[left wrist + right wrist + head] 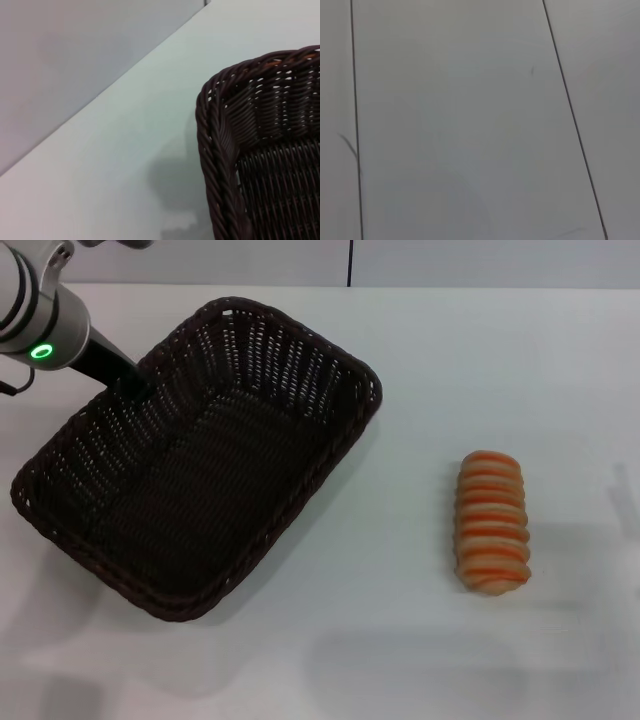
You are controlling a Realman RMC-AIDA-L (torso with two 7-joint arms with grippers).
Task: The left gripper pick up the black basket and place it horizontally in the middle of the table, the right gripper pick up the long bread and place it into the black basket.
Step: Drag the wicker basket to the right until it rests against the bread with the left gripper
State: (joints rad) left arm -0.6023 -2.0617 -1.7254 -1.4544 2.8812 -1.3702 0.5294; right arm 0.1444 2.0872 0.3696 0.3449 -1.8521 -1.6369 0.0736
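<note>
While the large dark brown-black woven wicker basket (200,465) sits askew on the left half of the plain white worktop (400,640), the left gripper (128,383), black-tipped on a silver-grey arm with a glowing green ring light (41,351), reaches down at the basket's far-left rim; whether its fingers are grasping the wicker cannot be told. Well apart to the right, the small oblong tan bread roll with orange crosswise stripes (491,522) lies alone, and the right gripper is out of sight.
</note>
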